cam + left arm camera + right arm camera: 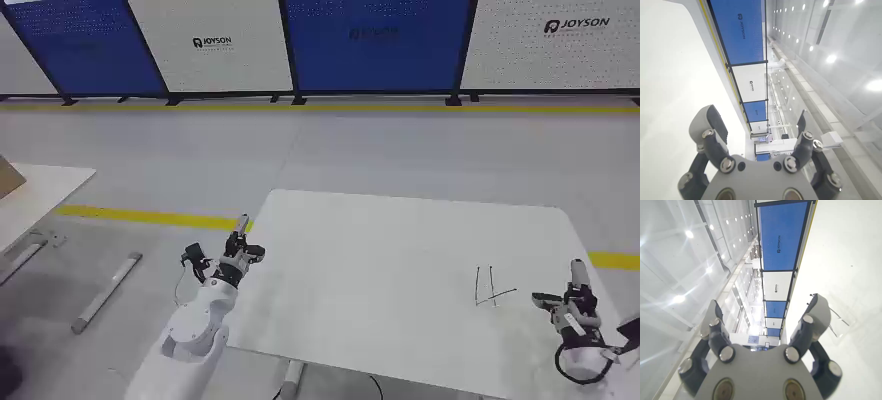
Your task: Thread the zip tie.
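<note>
on the white table [400,250], toward its right side and closer to the near edge, lie the zip ties [493,285]: a few thin dark strands, two running roughly side by side away from the robot and one slanting across their near ends. they lie flat and loose, with nothing touching them. whether any strand is passed through another's head is too fine to make out from where i stand.

the right gripper [765,308] hangs just inside the table's right edge, near the strands but apart from them, its claw spread wide with nothing between the fingers. past one of its fingers [819,311] the wrist view catches the thin strands lying on the white surface.

the left gripper [759,123] is well apart from all that, over at the table's left edge close to the far corner. its claw is spread as wide as the other, the dark pads [715,121] facing each other across an open gap, gripping nothing.

beyond the table runs a grey floor with a yellow line [150,216] painted across it, and a row of blue and white panels [375,45] stands along the far side. a second pale table [40,195] juts in at the left, and a short metal bar [105,293] lies on the floor beside it.
</note>
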Tool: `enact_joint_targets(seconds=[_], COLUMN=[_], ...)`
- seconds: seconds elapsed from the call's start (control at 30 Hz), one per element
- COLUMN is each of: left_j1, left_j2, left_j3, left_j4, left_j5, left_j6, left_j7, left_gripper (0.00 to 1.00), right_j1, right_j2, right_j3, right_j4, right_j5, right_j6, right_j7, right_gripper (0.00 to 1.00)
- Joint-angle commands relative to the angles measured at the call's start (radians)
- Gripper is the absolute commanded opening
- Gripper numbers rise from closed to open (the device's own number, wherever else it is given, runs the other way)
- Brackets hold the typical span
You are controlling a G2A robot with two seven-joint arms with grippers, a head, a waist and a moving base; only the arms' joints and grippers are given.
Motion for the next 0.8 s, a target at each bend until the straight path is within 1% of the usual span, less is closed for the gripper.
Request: enact_joint_targets(seconds=[0.0,0.03,0.07,0.2,0.23,0.27,0.3,0.33,0.37,0.43,0.53,0.6,0.67,0.7,0.73,0.77], left_j1=[0.000,0.000,0.000,0.000,0.000,0.000,0.000,0.000,0.000,0.000,0.000,0.000,0.000,0.000,0.000,0.000], left_j2=[0.000,0.000,0.000,0.000,0.000,0.000,0.000,0.000,0.000,0.000,0.000,0.000,0.000,0.000,0.000,0.000], left_j3=[0.000,0.000,0.000,0.000,0.000,0.000,0.000,0.000,0.000,0.000,0.000,0.000,0.000,0.000,0.000,0.000], left_j4=[0.000,0.000,0.000,0.000,0.000,0.000,0.000,0.000,0.000,0.000,0.000,0.000,0.000,0.000,0.000,0.000], left_j5=[0.000,0.000,0.000,0.000,0.000,0.000,0.000,0.000,0.000,0.000,0.000,0.000,0.000,0.000,0.000,0.000], left_j6=[0.000,0.000,0.000,0.000,0.000,0.000,0.000,0.000,0.000,0.000,0.000,0.000,0.000,0.000,0.000,0.000], left_j7=[0.000,0.000,0.000,0.000,0.000,0.000,0.000,0.000,0.000,0.000,0.000,0.000,0.000,0.000,0.000,0.000], left_gripper=[0.35,0.13,0.35,0.35,0.13,0.35,0.35,0.35,1.00,1.00,1.00,1.00,1.00,1.00,1.00,1.00], right_j1=[0.000,0.000,0.000,0.000,0.000,0.000,0.000,0.000,0.000,0.003,0.001,0.000,0.004,0.011,0.019,0.033], right_j2=[0.000,0.000,0.000,0.000,0.000,0.000,0.000,0.000,0.000,0.000,0.005,0.011,0.021,0.027,0.033,0.038], right_j3=[0.000,0.000,0.000,0.000,0.000,0.000,0.000,0.000,0.001,0.011,0.045,0.082,0.125,0.158,0.178,0.201], right_j4=[0.000,0.000,0.000,0.000,0.000,0.000,0.000,0.000,0.002,0.005,-0.002,-0.013,-0.022,-0.030,-0.035,-0.031], right_j5=[0.000,0.000,0.000,0.000,0.000,0.000,0.000,0.000,0.004,0.017,0.009,0.012,0.014,0.015,0.001,0.001], right_j6=[0.000,0.000,0.000,0.000,0.000,0.000,0.000,0.000,0.002,0.012,0.021,0.040,0.072,0.090,0.106,0.124], right_j7=[0.000,0.000,0.000,0.000,0.000,0.000,0.000,0.000,0.002,0.021,0.086,0.164,0.278,0.339,0.402,0.442], right_gripper=[0.78,0.78,0.78,0.78,1.00,1.00,0.78,1.00,1.00,1.00,1.00,1.00,1.00,1.00,1.00,1.00])
